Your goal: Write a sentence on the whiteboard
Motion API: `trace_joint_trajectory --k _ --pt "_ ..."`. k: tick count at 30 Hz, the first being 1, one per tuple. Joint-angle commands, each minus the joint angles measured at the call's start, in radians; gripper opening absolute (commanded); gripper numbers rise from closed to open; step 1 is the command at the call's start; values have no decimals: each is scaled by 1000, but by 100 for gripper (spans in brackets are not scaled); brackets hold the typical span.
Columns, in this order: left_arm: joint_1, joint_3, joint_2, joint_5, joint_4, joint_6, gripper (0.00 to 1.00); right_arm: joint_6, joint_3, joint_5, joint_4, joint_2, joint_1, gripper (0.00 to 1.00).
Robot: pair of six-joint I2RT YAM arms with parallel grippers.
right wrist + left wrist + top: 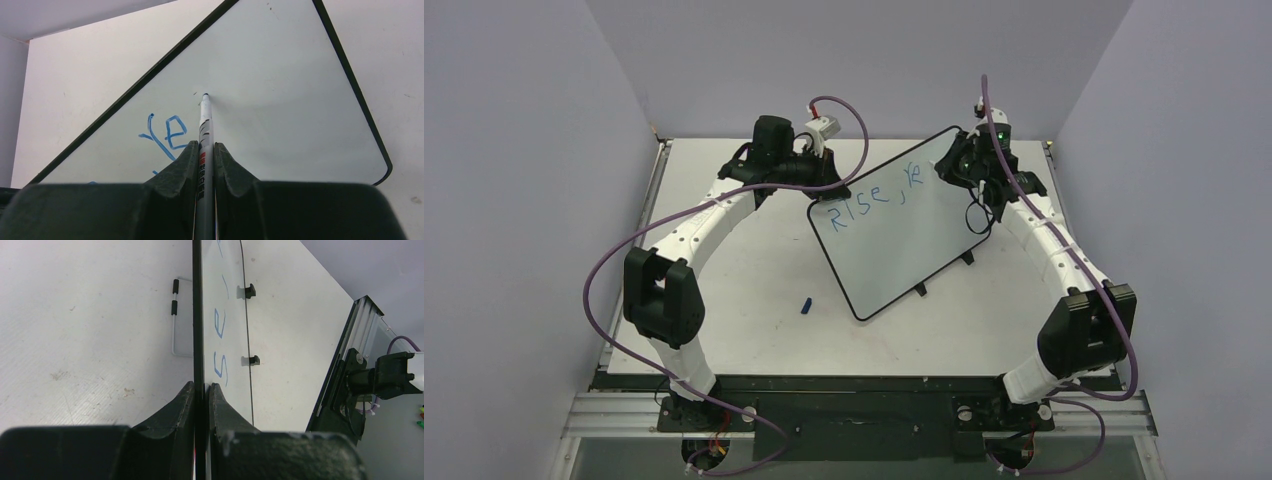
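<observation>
Pale lavender walls [544,150] box in a white table [754,330], pretty bare setup. The whiteboard [904,225] sits in the far half, right of centre, turned on a diagonal so one corner points back toward the right arm. It's not flat on the table but tipped up. Its two little black feet [249,290] stick out along the long near edge.

The sentence [869,192] is in blue along the board's upper part and reads something like "Rise, ye", with the last letters a bit wobbly.

The left gripper [201,386] is pinched tight on the board's thin black frame at the corner by the "R"; the wrist view shows the board edge-on, running straight out from between the fingers. The right gripper [206,145] is clamped on a marker [204,120], a white barrel with some printing, pointing away from the camera. The tip looks like it's touching the white surface just past the last "e".

A small blue cap [806,305] lies on the table by itself, just off the board's near-left edge.
</observation>
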Motion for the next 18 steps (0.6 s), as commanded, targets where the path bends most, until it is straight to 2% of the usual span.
trace_joint_trajectory --k 1,18 --pt "-10 19 -43 3 56 85 0 10 49 -23 47 16 -6 0" --pt "-10 17 -46 4 56 85 0 13 10 -61 51 5 33 0"
